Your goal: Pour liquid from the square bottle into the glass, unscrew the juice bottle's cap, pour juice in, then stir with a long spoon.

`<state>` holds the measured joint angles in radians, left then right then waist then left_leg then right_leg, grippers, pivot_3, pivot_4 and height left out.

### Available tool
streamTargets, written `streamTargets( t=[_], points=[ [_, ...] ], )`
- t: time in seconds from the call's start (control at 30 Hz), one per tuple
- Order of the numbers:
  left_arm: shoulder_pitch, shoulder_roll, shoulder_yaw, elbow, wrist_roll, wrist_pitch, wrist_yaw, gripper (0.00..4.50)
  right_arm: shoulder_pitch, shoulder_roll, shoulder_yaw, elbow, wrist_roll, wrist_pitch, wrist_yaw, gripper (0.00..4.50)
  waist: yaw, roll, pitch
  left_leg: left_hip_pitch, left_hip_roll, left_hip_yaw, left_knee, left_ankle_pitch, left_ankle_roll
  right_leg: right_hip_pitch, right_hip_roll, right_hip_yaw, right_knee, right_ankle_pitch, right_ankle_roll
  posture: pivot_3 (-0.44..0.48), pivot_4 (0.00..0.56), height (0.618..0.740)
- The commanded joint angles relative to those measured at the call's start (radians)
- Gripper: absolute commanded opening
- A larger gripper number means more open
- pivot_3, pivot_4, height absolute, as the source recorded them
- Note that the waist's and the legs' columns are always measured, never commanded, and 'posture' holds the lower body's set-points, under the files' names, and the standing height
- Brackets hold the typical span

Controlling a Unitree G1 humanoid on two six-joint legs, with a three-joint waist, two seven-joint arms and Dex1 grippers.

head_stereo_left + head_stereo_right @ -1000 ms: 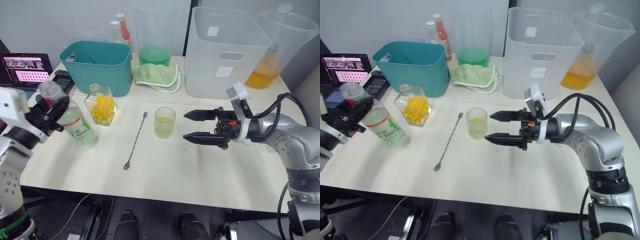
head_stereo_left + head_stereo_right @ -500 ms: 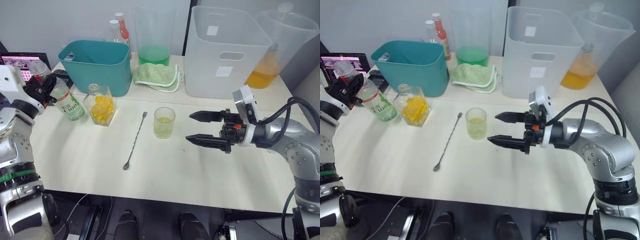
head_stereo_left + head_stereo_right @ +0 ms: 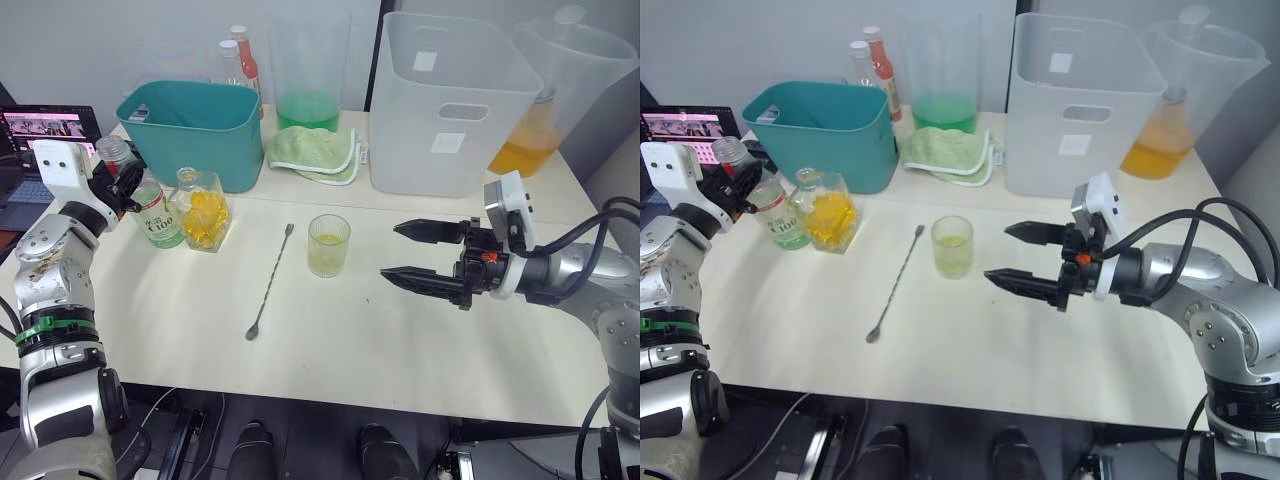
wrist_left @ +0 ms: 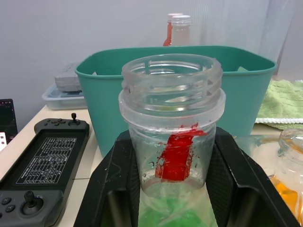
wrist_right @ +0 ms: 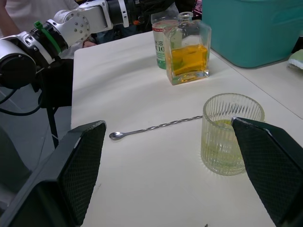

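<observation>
My left gripper is shut on the neck of the juice bottle, which stands nearly upright at the table's left, right beside the square bottle. The juice bottle has an open mouth; its cap is out of view. The glass sits mid-table with a little pale yellow liquid in it. The long spoon lies flat just left of the glass, bowl toward me. My right gripper hovers open to the right of the glass, holding nothing.
Behind the bottles is a teal bin. A green cloth, a pitcher of green liquid, a white bin and an orange-filled pitcher line the back. A laptop stands far left.
My left arm has swung the juice bottle from a tilted, raised pose at the far left to upright beside the square bottle. The right gripper has drifted slightly right, still open.
</observation>
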<state>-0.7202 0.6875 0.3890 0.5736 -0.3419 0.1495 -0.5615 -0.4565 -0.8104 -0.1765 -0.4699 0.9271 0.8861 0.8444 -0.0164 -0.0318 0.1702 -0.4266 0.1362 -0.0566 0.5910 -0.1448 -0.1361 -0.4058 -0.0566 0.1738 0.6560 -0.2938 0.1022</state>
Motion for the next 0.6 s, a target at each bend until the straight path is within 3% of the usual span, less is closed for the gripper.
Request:
streamTargets(
  t=[0.03, 0.23, 0.27, 0.5, 0.6],
  points=[
    [0.011, 0.004, 0.021, -0.027, -0.006, -0.029, 0.015, 2.37, 0.001, -0.028, -0.031, -0.028, 0.024, 0.009, -0.003, 4.5, 0.0, 0.0, 0.0, 0.0, 0.0, 0.0, 0.0, 0.0, 0.0, 0.0, 0.0, 0.0, 0.0, 0.0, 0.0, 0.0, 0.15, 0.733],
    [0.032, 0.009, 0.038, -0.068, -0.028, -0.022, 0.02, 4.32, 0.0, -0.033, -0.033, -0.028, 0.03, 0.009, -0.003, 4.5, 0.002, 0.0, 0.0, 0.0, 0.0, 0.0, 0.0, 0.0, 0.0, 0.0, 0.0, 0.0, 0.0, 0.0, 0.0, 0.0, 0.15, 0.733],
    [0.031, 0.01, 0.042, -0.075, -0.034, -0.019, 0.023, 4.47, 0.0, -0.034, -0.032, -0.028, 0.03, 0.009, -0.002, 4.5, 0.002, 0.0, 0.0, 0.0, 0.0, 0.0, 0.0, 0.0, 0.0, 0.0, 0.0, 0.0, 0.0, 0.0, 0.0, 0.0, 0.15, 0.733],
    [-0.017, 0.02, 0.078, -0.143, -0.084, -0.006, 0.03, 4.47, -0.007, -0.033, -0.027, -0.022, 0.027, 0.01, 0.0, 4.5, 0.003, 0.0, 0.0, 0.0, 0.0, 0.0, 0.0, 0.0, 0.0, 0.0, 0.0, 0.0, 0.0, 0.0, 0.0, 0.0, 0.15, 0.733],
    [-0.11, 0.035, 0.114, -0.18, -0.156, 0.024, 0.025, 4.47, -0.014, -0.032, -0.022, -0.015, 0.026, 0.012, 0.001, 4.5, 0.003, -0.001, 0.0, 0.0, 0.0, 0.0, 0.0, 0.0, 0.0, 0.0, 0.0, 0.0, 0.0, 0.0, 0.0, 0.0, 0.15, 0.733]
  ],
)
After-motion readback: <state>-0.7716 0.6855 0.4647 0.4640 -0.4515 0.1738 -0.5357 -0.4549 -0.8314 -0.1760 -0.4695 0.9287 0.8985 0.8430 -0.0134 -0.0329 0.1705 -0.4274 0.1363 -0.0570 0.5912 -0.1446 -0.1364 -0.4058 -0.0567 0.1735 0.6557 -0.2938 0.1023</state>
